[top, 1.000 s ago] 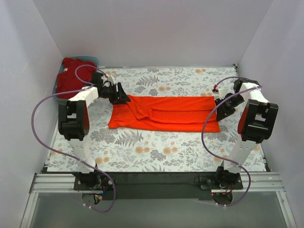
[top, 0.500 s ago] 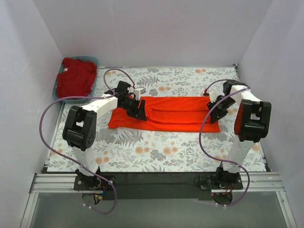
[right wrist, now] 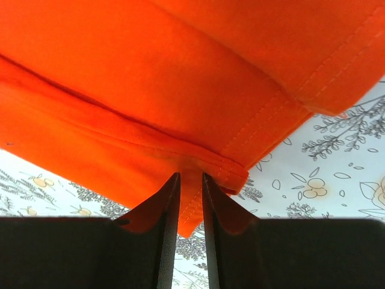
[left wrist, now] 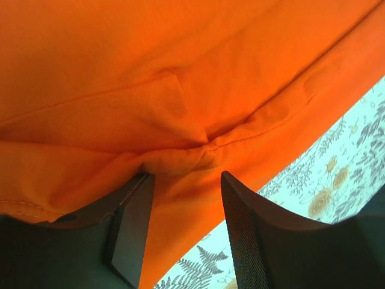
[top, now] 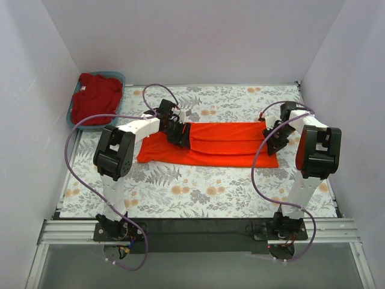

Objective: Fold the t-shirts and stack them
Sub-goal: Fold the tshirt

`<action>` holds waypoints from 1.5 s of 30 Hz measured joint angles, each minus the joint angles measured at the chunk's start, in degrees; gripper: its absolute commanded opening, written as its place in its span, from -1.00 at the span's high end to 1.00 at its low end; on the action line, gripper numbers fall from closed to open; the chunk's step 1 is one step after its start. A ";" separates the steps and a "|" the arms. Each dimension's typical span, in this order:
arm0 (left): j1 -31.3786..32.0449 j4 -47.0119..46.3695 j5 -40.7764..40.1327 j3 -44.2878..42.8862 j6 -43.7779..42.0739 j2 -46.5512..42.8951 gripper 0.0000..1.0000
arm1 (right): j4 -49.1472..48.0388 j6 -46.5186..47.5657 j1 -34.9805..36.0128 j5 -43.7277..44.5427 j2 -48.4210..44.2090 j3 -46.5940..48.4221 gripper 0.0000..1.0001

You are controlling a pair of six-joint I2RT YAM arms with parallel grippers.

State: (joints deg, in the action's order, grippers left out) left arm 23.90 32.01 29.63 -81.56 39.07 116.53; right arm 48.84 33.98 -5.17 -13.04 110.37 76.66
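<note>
Seen from above, the orange-red t-shirt (top: 222,144) lies mid-table (top: 198,192) as a folded band, and the crimson t-shirt (top: 95,99) is heaped in the blue bin (top: 118,76). Only the wrist views show the grips: the left gripper (left wrist: 185,174) has its jaws apart around a pucker, and the right gripper (right wrist: 190,174) is slightly open at the hem.

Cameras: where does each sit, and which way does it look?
Top view: above and behind the arms, looking down on the table; left hand and right hand show.
Left wrist: on the left arm, close over the orange shirt; its fingers show.
Right wrist: on the right arm, at the shirt's edge; its fingers show.
Shared: all see the shirt.
</note>
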 measured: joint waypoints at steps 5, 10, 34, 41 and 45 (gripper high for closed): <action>0.00 -3.15 -2.43 -0.31 2.40 -0.11 0.02 | -1.40 -2.45 0.00 1.36 0.04 -0.28 0.42; -0.17 -7.30 -5.99 -0.31 4.55 -0.52 -0.02 | -1.95 -3.82 0.00 1.86 0.04 -0.39 0.35; -14.62 9.68 -5.42 8.17 -1.66 -14.97 0.11 | -0.72 -1.40 4.83 -3.89 -1.95 1.99 0.41; -14.88 17.73 -12.46 12.61 -5.18 -13.84 0.12 | -0.55 -0.24 6.27 -1.64 3.74 4.59 0.43; -15.89 17.62 -16.98 11.02 -6.25 -9.42 0.13 | -1.01 0.35 6.49 0.11 3.91 4.61 0.43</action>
State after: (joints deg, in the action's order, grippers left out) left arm 8.01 49.63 12.64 -70.54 32.82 107.11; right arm 47.83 34.33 1.32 -12.93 114.28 81.28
